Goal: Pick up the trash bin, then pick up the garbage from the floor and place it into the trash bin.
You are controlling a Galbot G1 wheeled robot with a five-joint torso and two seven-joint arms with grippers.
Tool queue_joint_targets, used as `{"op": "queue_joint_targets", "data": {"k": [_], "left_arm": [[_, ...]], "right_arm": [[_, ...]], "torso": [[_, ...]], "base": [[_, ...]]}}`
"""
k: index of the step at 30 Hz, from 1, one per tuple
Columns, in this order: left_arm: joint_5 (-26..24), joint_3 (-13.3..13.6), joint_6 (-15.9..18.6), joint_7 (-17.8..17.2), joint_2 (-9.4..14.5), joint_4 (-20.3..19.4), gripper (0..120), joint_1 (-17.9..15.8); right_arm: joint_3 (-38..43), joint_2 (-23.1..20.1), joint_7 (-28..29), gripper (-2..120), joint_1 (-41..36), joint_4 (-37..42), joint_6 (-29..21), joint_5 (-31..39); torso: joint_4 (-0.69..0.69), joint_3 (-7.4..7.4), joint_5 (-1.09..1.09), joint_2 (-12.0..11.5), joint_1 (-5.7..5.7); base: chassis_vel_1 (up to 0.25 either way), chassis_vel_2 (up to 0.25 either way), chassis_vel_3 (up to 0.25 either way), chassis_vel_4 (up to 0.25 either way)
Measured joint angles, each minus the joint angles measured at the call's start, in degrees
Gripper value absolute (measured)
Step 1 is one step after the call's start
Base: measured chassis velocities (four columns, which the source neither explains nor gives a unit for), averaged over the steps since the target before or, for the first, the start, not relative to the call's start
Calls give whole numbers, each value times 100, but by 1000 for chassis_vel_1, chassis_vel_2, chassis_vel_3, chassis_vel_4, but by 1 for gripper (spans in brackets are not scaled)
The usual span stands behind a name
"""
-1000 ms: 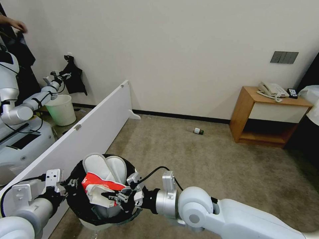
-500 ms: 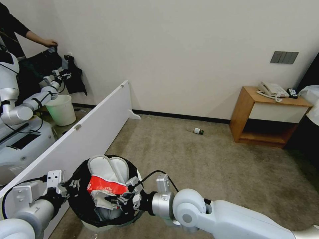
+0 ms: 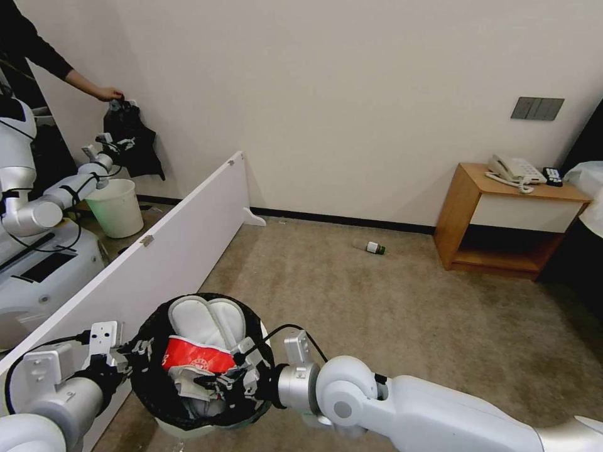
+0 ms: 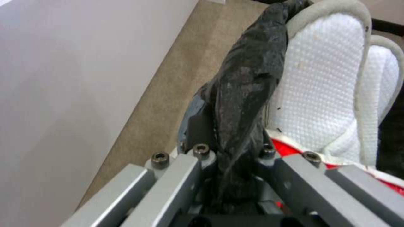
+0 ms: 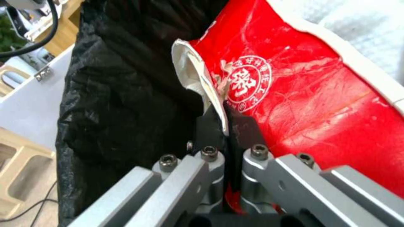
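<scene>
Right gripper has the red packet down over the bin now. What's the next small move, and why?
Probably open the right gripper: it is shut on the red-and-white packet, which already sits inside the trash bin against the slippers. The left gripper holds the bin's bagged rim. The green-capped bottle waits on the floor.

Your left gripper (image 3: pixel 139 351) clamped the trash bin (image 3: pixel 207 364) rim at its 9 o'clock; your right gripper (image 3: pixel 220 378) pinched the red-and-white packet (image 3: pixel 198 356) inside, beside the white slippers (image 3: pixel 207 320).
</scene>
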Motion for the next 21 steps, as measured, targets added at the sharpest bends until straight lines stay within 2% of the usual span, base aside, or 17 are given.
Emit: {"op": "queue_joint_targets", "data": {"k": [4, 10, 14, 16, 18, 19, 20, 21], "left_arm": [[-12, -8, 0, 0, 13, -5, 4, -8], [-31, -17, 0, -8, 32, -5, 4, -15], [-42, -37, 0, -10, 46, -5, 4, -14], [-53, -46, 0, -12, 53, -5, 4, -12], [-54, -47, 0, -12, 53, -5, 4, -11], [-55, -46, 0, -13, 53, -4, 4, -11], [-55, -46, 0, -13, 53, -4, 4, -11], [-55, -46, 0, -14, 52, 1, 4, -11]], "right_arm": [[-11, 32, 79, 0, 3, 9, -9, 47], [8, 14, 111, 28, 50, 107, -6, 47], [31, -8, 98, 36, 70, 153, 3, 38], [58, -24, 90, 48, 100, 182, 7, 33], [60, -37, 84, 51, 116, 192, 8, 29], [61, -69, 70, 59, 138, 214, 12, 18], [61, -69, 70, 59, 138, 214, 12, 18], [68, -100, 60, 64, 146, 246, 16, 17]], "torso": [[0, 0, 0, 0, 0], [0, 0, 0, 0, 0], [-1, 0, 0, 0, 0], [0, 0, 0, 0, 0], [0, 0, 0, 0, 0], [0, 0, 0, 0, 0], [0, 0, 0, 0, 0], [-1, 0, 0, 0, 0]], "base": [[0, 0, 0, 0], [0, 0, 0, 0], [0, 0, 0, 0], [0, 0, 0, 0], [0, 0, 0, 0], [0, 0, 0, 0], [0, 0, 0, 0], [0, 0, 0, 0]]}}
